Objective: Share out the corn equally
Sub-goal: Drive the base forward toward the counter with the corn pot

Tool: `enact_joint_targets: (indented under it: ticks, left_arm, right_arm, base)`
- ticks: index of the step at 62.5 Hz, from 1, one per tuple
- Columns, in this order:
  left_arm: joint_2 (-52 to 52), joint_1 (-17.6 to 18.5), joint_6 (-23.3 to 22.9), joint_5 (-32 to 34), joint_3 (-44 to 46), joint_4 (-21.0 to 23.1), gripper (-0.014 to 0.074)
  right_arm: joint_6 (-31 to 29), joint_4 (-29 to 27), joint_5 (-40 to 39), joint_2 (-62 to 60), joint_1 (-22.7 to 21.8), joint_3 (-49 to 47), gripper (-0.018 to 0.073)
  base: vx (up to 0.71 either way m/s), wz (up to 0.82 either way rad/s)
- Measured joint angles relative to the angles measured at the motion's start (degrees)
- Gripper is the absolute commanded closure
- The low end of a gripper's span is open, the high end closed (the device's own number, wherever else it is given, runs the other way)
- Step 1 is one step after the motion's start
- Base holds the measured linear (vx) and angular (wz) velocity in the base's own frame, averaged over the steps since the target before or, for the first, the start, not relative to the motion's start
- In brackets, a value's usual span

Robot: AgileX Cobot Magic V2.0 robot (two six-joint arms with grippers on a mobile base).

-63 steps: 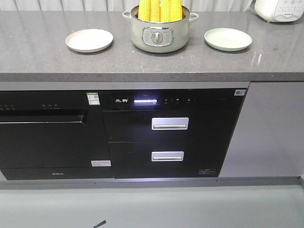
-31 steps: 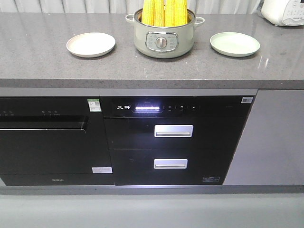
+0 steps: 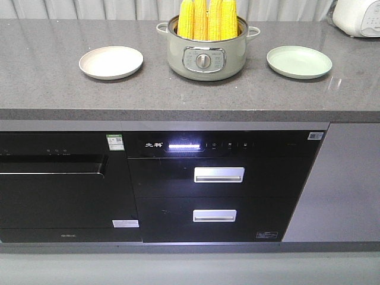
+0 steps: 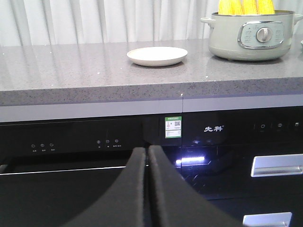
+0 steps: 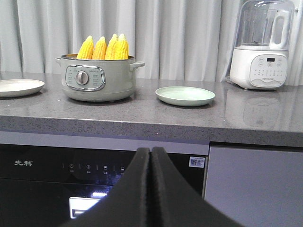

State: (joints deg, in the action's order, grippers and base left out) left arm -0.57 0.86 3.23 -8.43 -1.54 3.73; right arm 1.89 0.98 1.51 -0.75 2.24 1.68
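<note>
Several yellow corn cobs (image 3: 208,19) stand upright in a pale green pot (image 3: 205,56) at the back middle of the grey counter; the corn (image 5: 104,47) also shows in the right wrist view. A cream plate (image 3: 111,62) lies left of the pot and a green plate (image 3: 299,62) lies right of it, both bare. My left gripper (image 4: 147,150) is shut and empty, low in front of the black cabinet, below the counter edge. My right gripper (image 5: 151,151) is likewise shut and empty, below the counter in front of the cabinet.
A white blender (image 5: 262,45) stands at the counter's far right. Below the counter (image 3: 47,89) are a black dishwasher (image 3: 56,178) on the left and a drawer unit with two metal handles (image 3: 218,174).
The front view has shifted: the counter, pot and plates sit lower in the frame and more of the corn shows. Nothing on the counter has been moved.
</note>
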Motion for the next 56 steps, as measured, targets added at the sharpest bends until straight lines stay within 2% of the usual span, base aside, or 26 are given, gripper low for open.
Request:
enact_joint_targets:
  ticks: [56]
  left_arm:
    - [0.0,0.0,0.0,0.0,0.0,0.0,0.0603]
  right_arm:
    - [0.0,0.0,0.0,0.0,0.0,0.0,0.0564]
  base:
    - [0.08,-0.01]
